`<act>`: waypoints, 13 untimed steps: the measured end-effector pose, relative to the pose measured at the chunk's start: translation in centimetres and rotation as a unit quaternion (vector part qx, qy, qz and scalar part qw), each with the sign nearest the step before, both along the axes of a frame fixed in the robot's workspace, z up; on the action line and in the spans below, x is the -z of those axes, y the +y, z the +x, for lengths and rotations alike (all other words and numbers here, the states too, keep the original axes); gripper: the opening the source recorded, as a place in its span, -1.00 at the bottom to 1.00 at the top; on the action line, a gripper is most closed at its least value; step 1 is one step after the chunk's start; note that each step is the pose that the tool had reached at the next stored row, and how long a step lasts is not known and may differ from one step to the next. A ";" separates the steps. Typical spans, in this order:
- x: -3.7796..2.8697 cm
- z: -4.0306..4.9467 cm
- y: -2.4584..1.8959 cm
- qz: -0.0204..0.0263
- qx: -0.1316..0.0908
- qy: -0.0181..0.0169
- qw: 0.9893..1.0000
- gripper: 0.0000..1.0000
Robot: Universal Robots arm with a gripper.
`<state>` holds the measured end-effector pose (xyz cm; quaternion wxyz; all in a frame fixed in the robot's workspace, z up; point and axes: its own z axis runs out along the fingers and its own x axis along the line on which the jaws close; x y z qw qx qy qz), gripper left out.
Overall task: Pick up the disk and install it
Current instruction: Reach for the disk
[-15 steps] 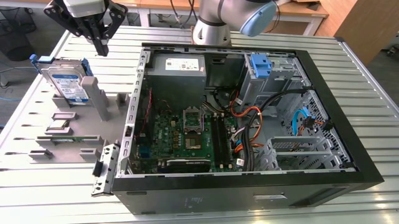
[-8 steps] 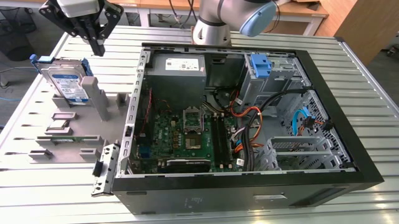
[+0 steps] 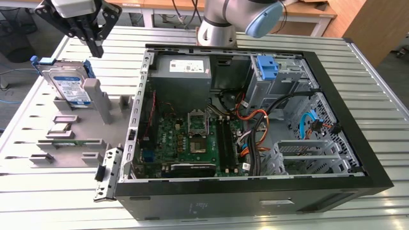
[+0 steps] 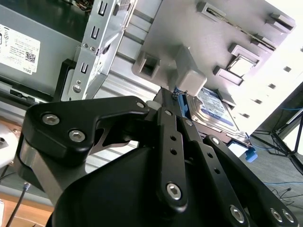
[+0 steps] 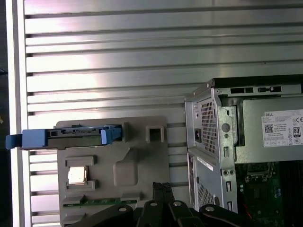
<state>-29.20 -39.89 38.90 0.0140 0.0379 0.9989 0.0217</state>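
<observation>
Closest to the lens in both wrist views are the black linkages of your claw [image 4: 176,92], whose two fingers [image 5: 157,189] lie pressed together with nothing between them. In the exterior view you see the claw [image 3: 96,50] pointing downward over the far corner of the slatted metal bench [image 3: 45,201] at the exterior view's left. Its tips are near the top of the disk [image 3: 66,84] but are not gripping it. The disk is a silver-grey drive with a white-and-blue label inside a blue frame. It stands on edge in a slot of a grey holder [image 3: 96,129] that rests on the bench along that same edge. Lower slots of the holder carry a small green circuit strip [image 3: 64,143] and a square processor chip [image 5: 77,176]. Just beside the holder, filling the middle of the bench, a black computer case [image 3: 255,194] lies on its side with its open face up. Inside it you can make out a green motherboard [image 3: 185,139], a grey power supply [image 3: 185,72] toward the bench's far edge, and orange cables [image 3: 255,117]. A bare blue bracket [image 3: 267,67] sits in the metal drive cage. At the bench's far edge, behind the case, stands the grey base of the arm [image 3: 217,28].
</observation>
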 end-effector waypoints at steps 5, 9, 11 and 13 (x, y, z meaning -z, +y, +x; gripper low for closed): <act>0.01 -0.43 0.00 0.000 0.000 0.000 1.000 -0.79; 0.03 -0.75 0.00 0.000 0.000 0.000 1.000 -0.79; 0.03 -0.84 0.00 0.000 0.000 0.000 1.000 -0.79; 0.03 -0.91 0.00 0.000 0.000 0.000 1.000 -0.79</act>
